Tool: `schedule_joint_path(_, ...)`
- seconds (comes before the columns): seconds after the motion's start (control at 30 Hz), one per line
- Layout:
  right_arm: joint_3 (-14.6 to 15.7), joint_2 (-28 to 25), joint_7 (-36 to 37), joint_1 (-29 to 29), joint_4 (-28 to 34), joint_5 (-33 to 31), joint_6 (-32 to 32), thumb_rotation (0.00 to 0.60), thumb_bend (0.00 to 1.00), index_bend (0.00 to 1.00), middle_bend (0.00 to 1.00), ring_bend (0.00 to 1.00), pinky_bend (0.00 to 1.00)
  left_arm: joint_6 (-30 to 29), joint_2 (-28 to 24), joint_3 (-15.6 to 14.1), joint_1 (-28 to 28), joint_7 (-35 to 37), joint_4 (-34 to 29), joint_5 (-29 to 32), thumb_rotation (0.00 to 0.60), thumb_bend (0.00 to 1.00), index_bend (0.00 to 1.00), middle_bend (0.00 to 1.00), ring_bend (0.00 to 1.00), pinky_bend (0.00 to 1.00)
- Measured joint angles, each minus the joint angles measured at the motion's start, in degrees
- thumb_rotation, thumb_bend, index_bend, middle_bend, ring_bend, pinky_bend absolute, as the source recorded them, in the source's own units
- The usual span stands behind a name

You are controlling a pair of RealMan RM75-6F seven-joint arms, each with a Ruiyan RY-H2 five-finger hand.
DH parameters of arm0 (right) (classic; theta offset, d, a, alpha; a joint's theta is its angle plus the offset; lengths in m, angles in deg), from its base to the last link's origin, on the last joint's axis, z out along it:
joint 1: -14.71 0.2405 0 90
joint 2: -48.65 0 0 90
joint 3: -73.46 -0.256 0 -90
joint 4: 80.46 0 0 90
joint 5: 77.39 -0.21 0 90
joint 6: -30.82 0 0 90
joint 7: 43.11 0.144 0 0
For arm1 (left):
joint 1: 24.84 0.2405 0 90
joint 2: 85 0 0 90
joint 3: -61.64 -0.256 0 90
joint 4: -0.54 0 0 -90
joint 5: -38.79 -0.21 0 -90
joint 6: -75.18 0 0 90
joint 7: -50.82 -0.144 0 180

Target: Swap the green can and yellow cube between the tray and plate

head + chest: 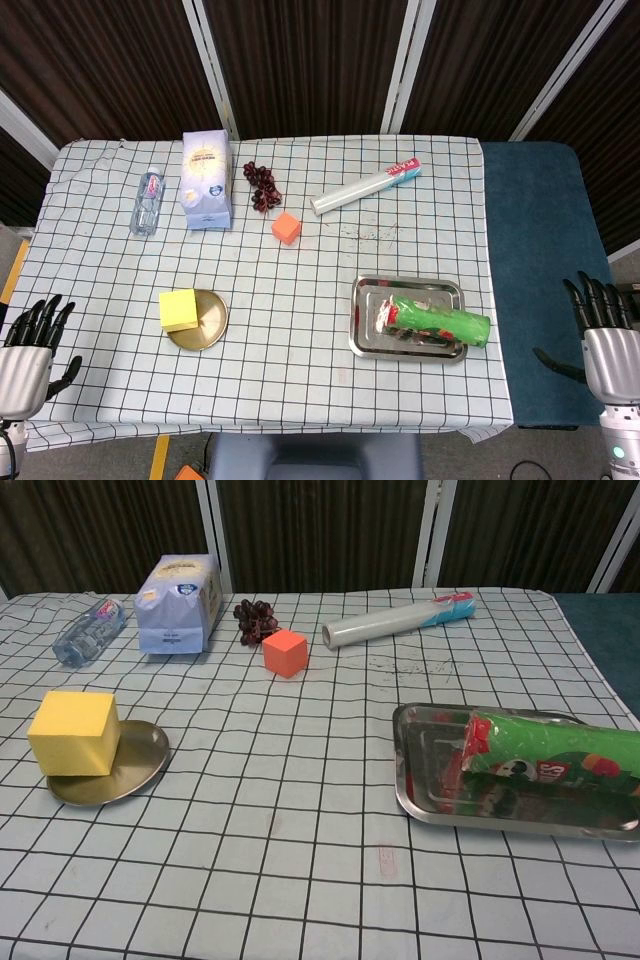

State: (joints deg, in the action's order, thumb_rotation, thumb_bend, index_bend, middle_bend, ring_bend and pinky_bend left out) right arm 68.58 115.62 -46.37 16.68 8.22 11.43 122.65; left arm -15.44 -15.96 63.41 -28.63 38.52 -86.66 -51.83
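Observation:
The green can (440, 319) (553, 753) lies on its side in the metal tray (371, 330) (420, 780) at the front right of the table. The yellow cube (178, 309) (75, 732) sits on the left edge of the round brass plate (208, 328) (140, 761) at the front left. My left hand (30, 345) hangs open over the table's front left corner, holding nothing. My right hand (604, 325) is open off the table's right side, over the blue surface. Neither hand shows in the chest view.
An orange cube (287, 228) (285, 652) stands mid-table. Behind it lie dark grapes (262, 185) (255, 619), a white and blue bag (207, 180) (180, 602), a water bottle (148, 201) (88, 631) and a clear-film roll (365, 187) (398, 619).

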Motion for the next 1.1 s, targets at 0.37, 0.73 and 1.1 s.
schedule_joint_path(0.37,-0.4,0.77,0.35,0.31,-0.65,0.1,0.14,0.6,0.04,0.0,0.0,0.0,0.0,0.35,-0.11,0.18,-0.19,1.03,0.21,0.23,0.6,0.34,0.06,0.03,0.0,0.15)
schedule_joint_path(0.73,0.42,0.41,-0.48,3.75,1.93,1.95,-5.7,0.6,0.04,0.0,0.02,0.0,0.07,-0.74,-0.55,0.17,0.1,1.8,0.1,-0.49,0.6,0.34,0.06,0.04,0.0,0.15)
schedule_joint_path(1.1,-0.81,-0.77,-5.86,12.14,7.88,-3.65,-21.95,0.6,0.04,0.09,0.09,0.06,0.07,-0.35,-0.58,0.38,0.01,1.94,0.16,0.11,0.6,0.34,0.07,0.05,0.0,0.15)
